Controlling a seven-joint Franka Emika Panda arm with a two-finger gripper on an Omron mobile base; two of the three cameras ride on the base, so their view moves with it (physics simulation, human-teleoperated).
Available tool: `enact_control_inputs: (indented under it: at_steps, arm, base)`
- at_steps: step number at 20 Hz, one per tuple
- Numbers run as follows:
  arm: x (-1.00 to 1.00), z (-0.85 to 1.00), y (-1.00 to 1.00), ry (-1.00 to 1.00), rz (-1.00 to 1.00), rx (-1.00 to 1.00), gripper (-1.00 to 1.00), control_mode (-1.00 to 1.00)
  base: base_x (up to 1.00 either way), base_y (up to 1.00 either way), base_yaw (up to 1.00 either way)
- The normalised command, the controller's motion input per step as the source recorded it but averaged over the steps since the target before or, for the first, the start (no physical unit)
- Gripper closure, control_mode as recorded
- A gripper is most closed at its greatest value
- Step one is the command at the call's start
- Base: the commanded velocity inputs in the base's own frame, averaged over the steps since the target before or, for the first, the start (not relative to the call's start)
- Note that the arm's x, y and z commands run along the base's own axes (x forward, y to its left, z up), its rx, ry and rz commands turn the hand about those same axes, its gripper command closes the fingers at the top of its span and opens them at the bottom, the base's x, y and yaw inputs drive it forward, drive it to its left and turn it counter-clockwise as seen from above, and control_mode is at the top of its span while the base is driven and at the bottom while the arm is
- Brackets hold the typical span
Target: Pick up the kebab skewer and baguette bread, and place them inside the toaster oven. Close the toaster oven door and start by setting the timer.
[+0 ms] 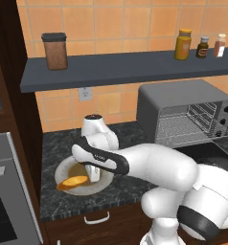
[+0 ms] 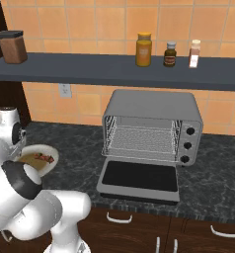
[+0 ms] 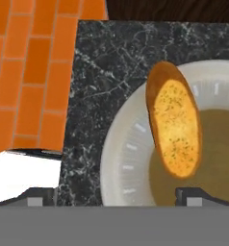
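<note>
Two foods lie on the plate (image 3: 121, 158) at the left of the surface (image 1: 58, 143) — baguette bread (image 3: 174, 127) and kebab skewer (image 2: 43, 158). Jaws stand wide above them, holding nothing; toaster oven (image 2: 149, 123) is at right — its door (image 2: 139, 178) down.

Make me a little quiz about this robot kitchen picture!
1. True or false: the toaster oven door is shut.
2. The baguette lies on: A) a plate B) the shelf C) the oven rack.
3. Fill in: the gripper over the plate is ____ (open or shut).

Key: 1 false, the door lies folded down. 2 A. 3 open, holding nothing.
</note>
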Motion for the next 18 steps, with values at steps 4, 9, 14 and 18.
enact_control_inputs:
  at_steps: [4, 9, 14, 18]
  arm:
    - [0.10, -0.35, 0.25, -0.15, 0.02, -0.03, -1.00, -1.00]
    - [0.11, -0.09, 0.22, -0.01, 0.02, -0.02, -1.00, -1.00]
    - [0.36, -0.20, 0.17, -0.04, 0.00, -0.08, -1.00, -1.00]
    - [0.27, 0.00, 0.25, 0.00, 0.00, 0.00, -1.00, -1.00]
  base:
    - [0.00, 0.00, 0.00]
    - [0.00, 0.00, 0.00]
    - [0.00, 0.00, 0.00]
    - [0.00, 0.00, 0.00]
